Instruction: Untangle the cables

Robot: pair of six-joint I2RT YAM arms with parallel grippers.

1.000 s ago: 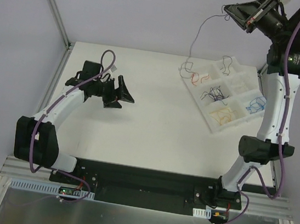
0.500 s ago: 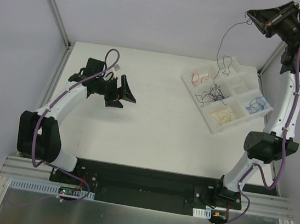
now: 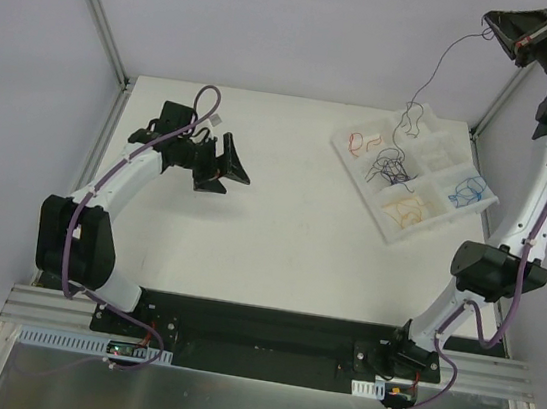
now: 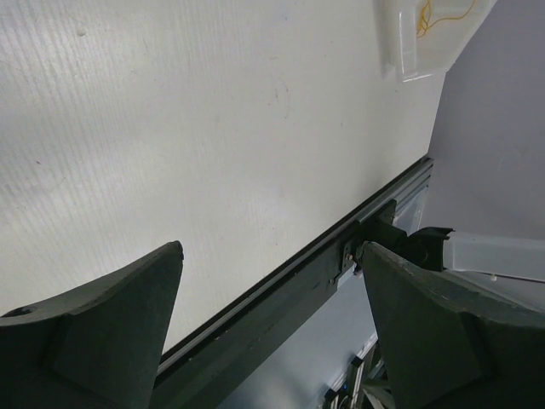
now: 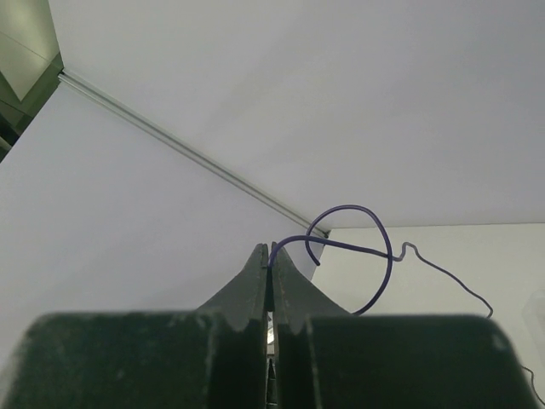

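Right gripper [image 3: 500, 29] sits high at the far right corner, jaws clenched on a thin dark purple wire [image 5: 379, 256]. The wire loops beside the fingertips, then hangs down to the dark wire tangle [image 3: 389, 167] in the white plastic compartment tray [image 3: 390, 238]. Neighbouring compartments hold the red wire [image 3: 367, 141], orange-yellow wire [image 3: 406, 210] and blue wire [image 3: 467, 190]. Left gripper [image 3: 220, 165] is spread wide and empty over the white table [image 3: 278, 246].
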